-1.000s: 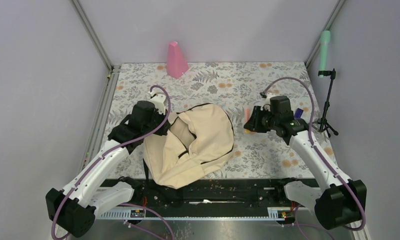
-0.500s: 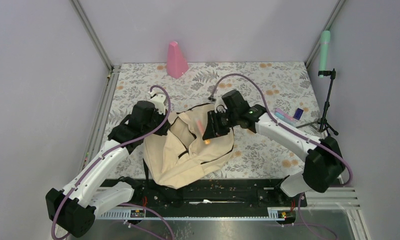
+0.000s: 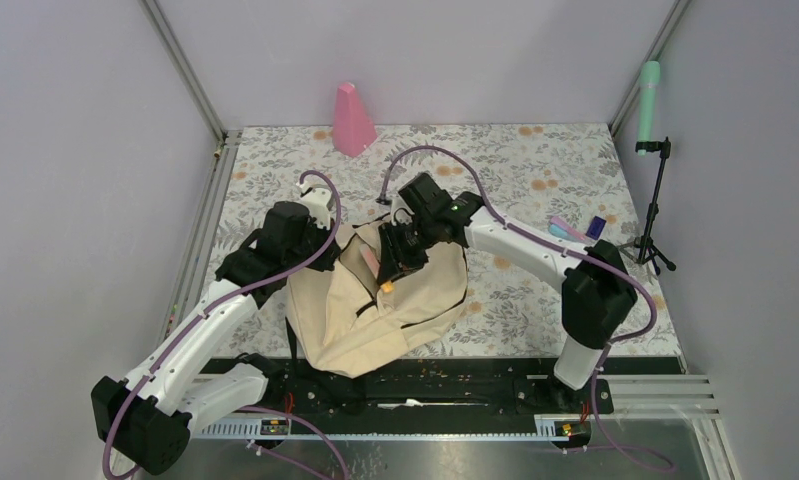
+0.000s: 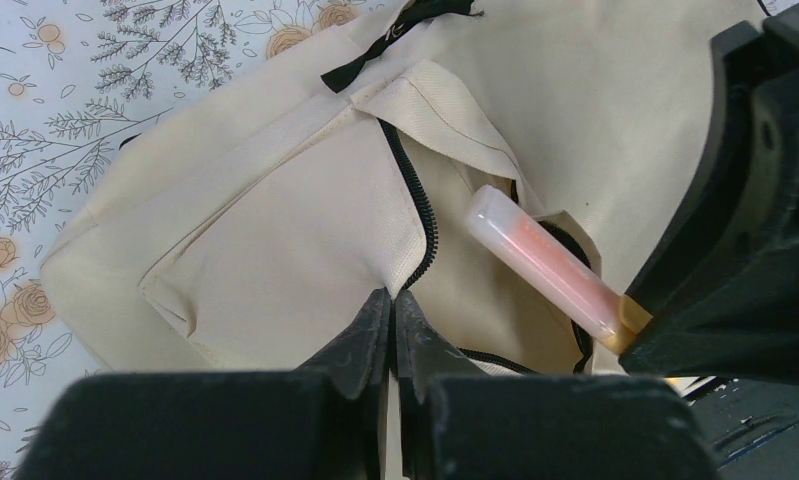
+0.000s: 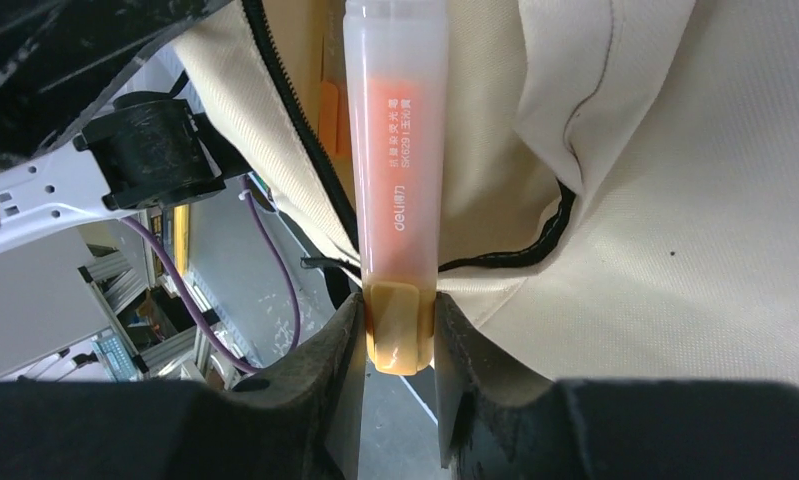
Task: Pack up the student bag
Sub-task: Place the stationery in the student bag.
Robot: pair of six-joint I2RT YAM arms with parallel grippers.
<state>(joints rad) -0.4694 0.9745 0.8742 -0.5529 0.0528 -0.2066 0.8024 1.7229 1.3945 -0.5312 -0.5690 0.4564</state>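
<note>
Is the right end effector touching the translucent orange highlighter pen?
Touching. Right wrist view: the right end effector clamps the yellow end of the translucent orange highlighter pen.

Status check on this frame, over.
Left gripper pinching student bag at zipper edge. Right gripper holding orange highlighter, tip at the opening. No obstruction seen.
</note>
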